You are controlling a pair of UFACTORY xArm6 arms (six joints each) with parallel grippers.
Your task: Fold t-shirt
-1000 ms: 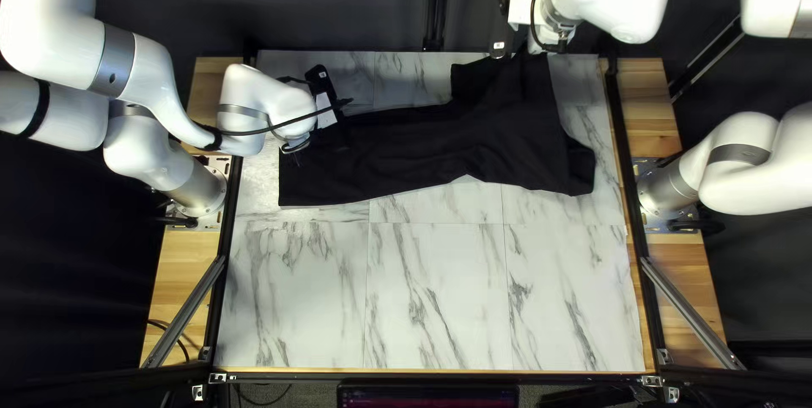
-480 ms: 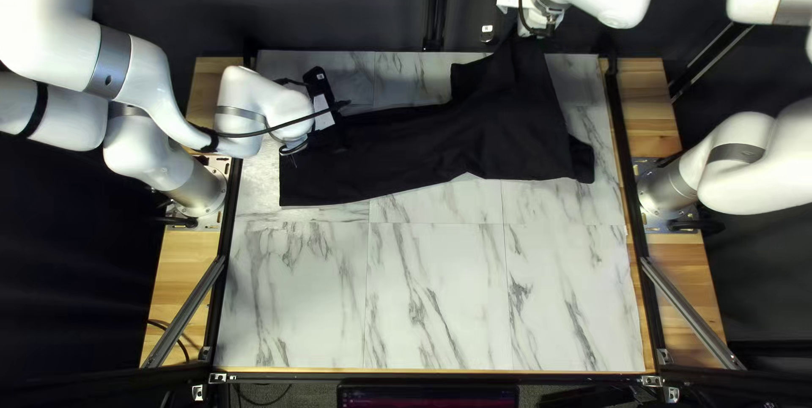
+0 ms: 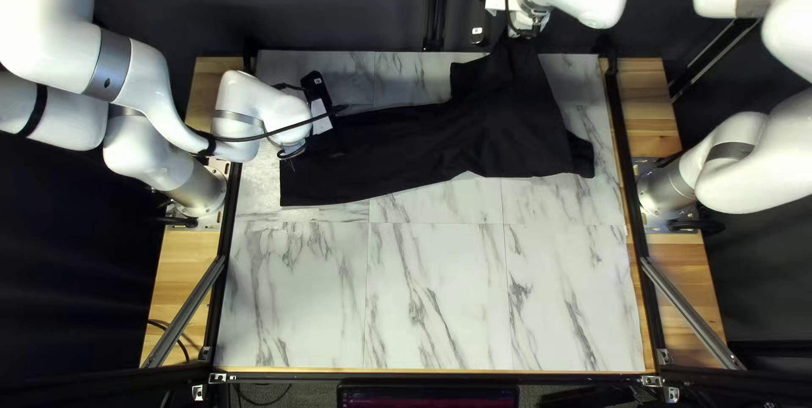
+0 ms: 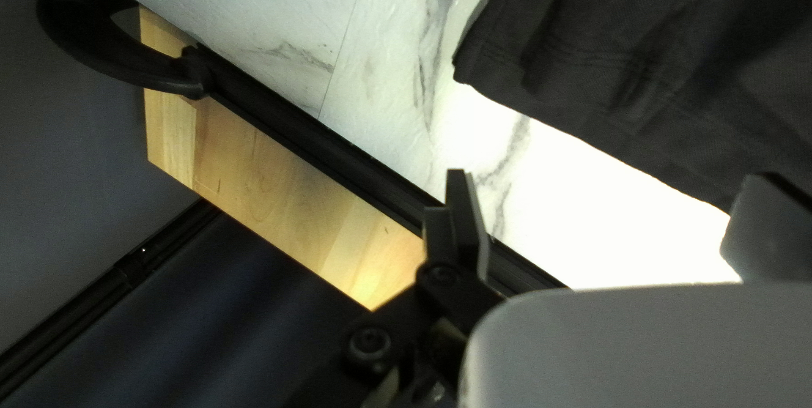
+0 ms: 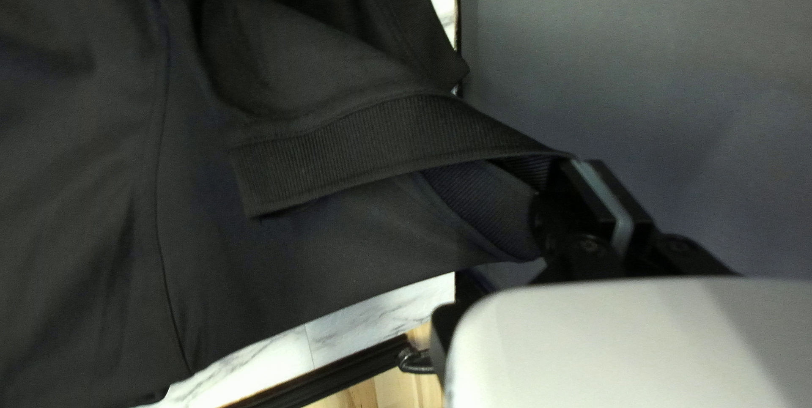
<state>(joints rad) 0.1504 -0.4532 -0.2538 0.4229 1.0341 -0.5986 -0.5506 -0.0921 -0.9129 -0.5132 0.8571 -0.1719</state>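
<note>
1. Status: early, I'd say. The t-shirt (image 3: 440, 142) lies as a long, wrinkled strip across the bench's (image 3: 440, 290) far half, its far end at the right of the top left view pulled up past the edge. No compact packet yet.
2. Right gripper (image 5: 588, 167): fingers clamped on the shirt by its ribbed band (image 5: 338, 142) (collar, I think).
3. Left gripper (image 4: 613, 222): fingers wide apart, nothing between them — just beside the shirt's edge.
4. Left to do, my read: flatten, grip the other end, fold over, square up. Bunching is the risk.
5. Surface: white marble-look top, grey veins, black rail (image 4: 321, 150) along the side, wooden strip (image 3: 182, 290) outside it.
6. Room: dark curtain (image 3: 338, 2) behind.
</note>
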